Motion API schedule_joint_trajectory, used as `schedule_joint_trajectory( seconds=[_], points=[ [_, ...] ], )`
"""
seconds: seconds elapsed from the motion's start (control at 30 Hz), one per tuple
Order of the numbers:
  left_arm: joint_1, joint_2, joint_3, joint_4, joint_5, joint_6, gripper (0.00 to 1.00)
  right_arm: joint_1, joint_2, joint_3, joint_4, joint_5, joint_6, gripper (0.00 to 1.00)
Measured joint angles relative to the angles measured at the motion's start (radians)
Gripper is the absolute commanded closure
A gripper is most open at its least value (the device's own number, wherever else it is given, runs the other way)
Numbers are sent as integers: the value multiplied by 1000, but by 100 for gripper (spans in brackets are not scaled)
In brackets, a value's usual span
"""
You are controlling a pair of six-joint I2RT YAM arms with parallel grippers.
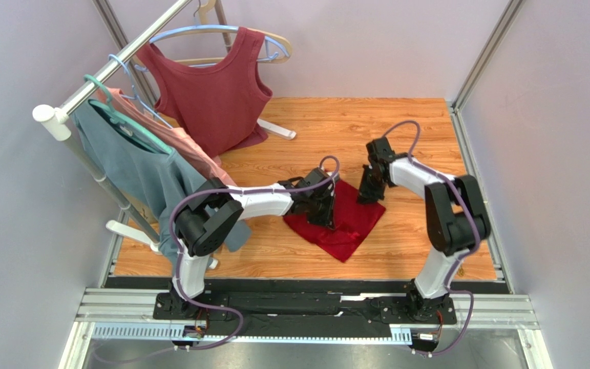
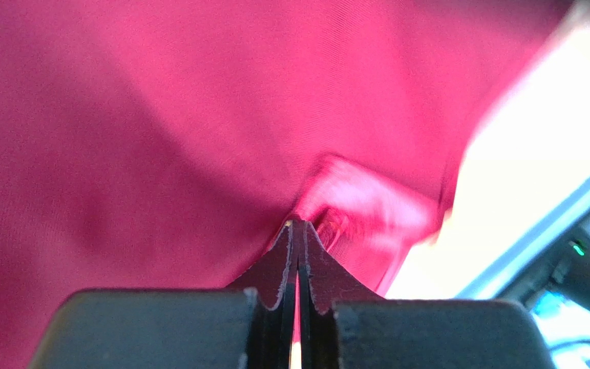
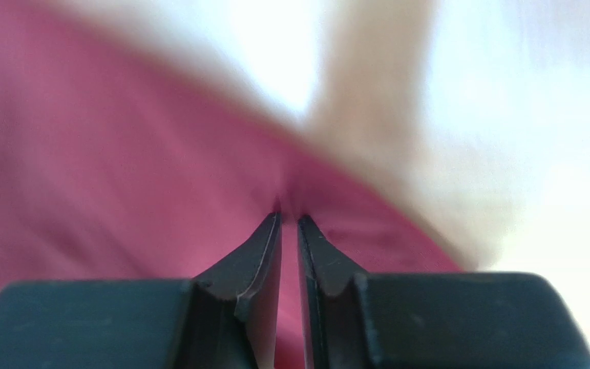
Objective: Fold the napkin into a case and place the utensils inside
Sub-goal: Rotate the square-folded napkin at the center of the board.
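The bright crimson napkin [image 1: 344, 223] lies partly folded on the wooden table, between the two arms. My left gripper [image 1: 323, 206] is down on its left part and is shut on a pinch of the cloth; the left wrist view shows the jaws closed with crimson cloth [image 2: 159, 138] bunched at the tips [image 2: 298, 224]. My right gripper [image 1: 369, 194] is at the napkin's far right corner and is shut on the cloth [image 3: 121, 169], pinched at the tips [image 3: 289, 217]. A bit of a gold utensil shows at the table's front right, by my right arm's base. No finished case shows.
A clothes rack [image 1: 83, 92] stands at the left with a maroon sleeveless top [image 1: 209, 92], a pink garment [image 1: 175, 138] and a grey-blue one [image 1: 133, 161]. A white rack foot [image 1: 279, 129] lies behind the napkin. Grey walls enclose the table [image 1: 421, 246].
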Motion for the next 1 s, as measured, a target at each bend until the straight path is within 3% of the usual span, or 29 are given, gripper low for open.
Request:
schedule_joint_trajectory(
  seconds=[0.1, 0.2, 0.3, 0.4, 0.53, 0.67, 0.77, 1.0],
  points=[
    [-53, 1, -6, 14, 25, -46, 95, 0, 123, 165, 2, 9, -35, 79],
    [-93, 2, 12, -23, 20, -53, 81, 0, 161, 257, -25, 17, -68, 66],
    [-105, -27, 17, -78, -8, -36, 69, 0, 107, 263, -71, 17, -92, 52],
    [-84, -116, 6, -145, -53, -13, 60, 0, -30, 192, -111, 14, -94, 46],
    [-63, -285, -53, -197, -105, 11, 69, 22, -217, 60, -137, 5, -47, 44],
    [-58, -433, -189, -188, -109, 19, 86, 103, -333, -88, -104, -52, 30, 64],
    [-45, -440, -246, -171, -73, 8, 90, 135, -276, -89, -83, -104, 57, 71],
    [-29, -342, -259, -127, -50, 3, 94, 219, -103, -14, -65, -112, 62, 71]
  ],
)
